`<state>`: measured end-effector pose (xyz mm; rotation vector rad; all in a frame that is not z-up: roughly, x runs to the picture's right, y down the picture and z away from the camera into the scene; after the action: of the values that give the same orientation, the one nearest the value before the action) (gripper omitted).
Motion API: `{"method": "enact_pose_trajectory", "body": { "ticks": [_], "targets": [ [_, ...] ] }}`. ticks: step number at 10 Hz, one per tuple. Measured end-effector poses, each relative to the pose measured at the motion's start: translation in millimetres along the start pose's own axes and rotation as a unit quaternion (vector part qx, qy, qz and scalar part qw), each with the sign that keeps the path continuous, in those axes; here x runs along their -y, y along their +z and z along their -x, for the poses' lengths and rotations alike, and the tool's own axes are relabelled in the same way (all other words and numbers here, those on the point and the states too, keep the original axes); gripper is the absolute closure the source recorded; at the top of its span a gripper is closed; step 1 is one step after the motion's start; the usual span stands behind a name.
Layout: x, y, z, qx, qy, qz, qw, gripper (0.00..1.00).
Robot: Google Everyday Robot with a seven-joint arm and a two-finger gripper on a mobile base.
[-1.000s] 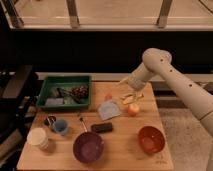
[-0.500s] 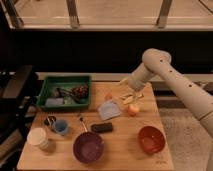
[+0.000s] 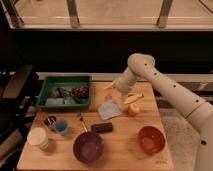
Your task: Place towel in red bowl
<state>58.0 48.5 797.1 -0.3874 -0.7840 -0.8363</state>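
A light blue-grey towel [image 3: 109,109] lies flat near the middle of the wooden table [image 3: 125,145]. The red bowl [image 3: 151,139] stands empty at the front right. My gripper [image 3: 113,87] hangs at the end of the white arm above the table's back edge, up and a little right of the towel, apart from it. It holds nothing that I can make out.
A green tray [image 3: 65,91] with several items stands at the back left. A purple bowl [image 3: 88,147] is at the front centre, a black bar [image 3: 102,128] beside it. An orange fruit [image 3: 133,109], a banana [image 3: 132,97], a blue cup [image 3: 61,126] and a white cup [image 3: 38,137] also stand here.
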Motion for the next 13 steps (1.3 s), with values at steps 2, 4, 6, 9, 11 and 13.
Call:
{"method": "enact_pose_trajectory", "body": {
  "ticks": [2,4,6,9,11,13],
  "targets": [
    [-2,32,-11,0.003,0.002,0.002,1.0000,0.25],
    [-2,55,-20,0.005,0.014,0.009,0.9998,0.25],
    [-1,72,-26,0.006,0.025,0.019,0.9995,0.25],
    [-6,101,-39,0.015,0.045,0.035,0.9983,0.25],
    [-13,110,-47,0.023,0.062,0.038,0.9971,0.25],
    [-20,124,-53,0.038,0.078,0.038,0.9955,0.25]
  ]
}}
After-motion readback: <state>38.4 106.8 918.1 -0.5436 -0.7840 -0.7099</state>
